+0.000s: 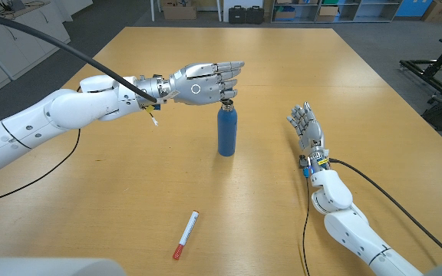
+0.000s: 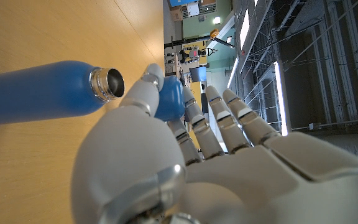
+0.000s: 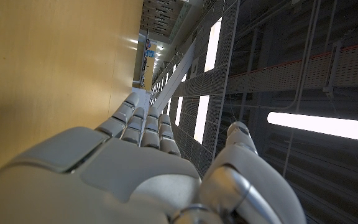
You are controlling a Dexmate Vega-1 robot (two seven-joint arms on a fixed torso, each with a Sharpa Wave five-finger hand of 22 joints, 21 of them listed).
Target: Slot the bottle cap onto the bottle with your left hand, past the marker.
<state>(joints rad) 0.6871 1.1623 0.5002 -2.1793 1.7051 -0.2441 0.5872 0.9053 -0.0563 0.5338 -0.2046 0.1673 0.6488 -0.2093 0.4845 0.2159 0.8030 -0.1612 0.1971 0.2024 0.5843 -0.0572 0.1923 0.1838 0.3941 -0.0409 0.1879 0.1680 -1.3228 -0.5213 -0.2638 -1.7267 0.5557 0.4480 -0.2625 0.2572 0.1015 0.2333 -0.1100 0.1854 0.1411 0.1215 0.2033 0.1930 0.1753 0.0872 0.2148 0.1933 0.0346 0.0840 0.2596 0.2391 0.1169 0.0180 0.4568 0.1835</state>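
A blue bottle (image 1: 226,132) stands upright in the middle of the table (image 1: 129,184). Its metal mouth (image 2: 108,84) is uncovered. My left hand (image 1: 206,80) hovers just above and to the left of the bottle's top, pinching the blue cap (image 2: 169,99) between thumb and fingers. The cap (image 1: 227,95) sits right by the bottle's mouth, slightly off to one side of it. A red-and-white marker (image 1: 186,234) lies near the table's front edge, well in front of the bottle. My right hand (image 1: 306,126) waits to the right of the bottle, fingers apart and holding nothing.
Black cables run along both arms over the table. Boxes and shelves stand beyond the table's far edge, and a black stand sits on the floor at the far right.
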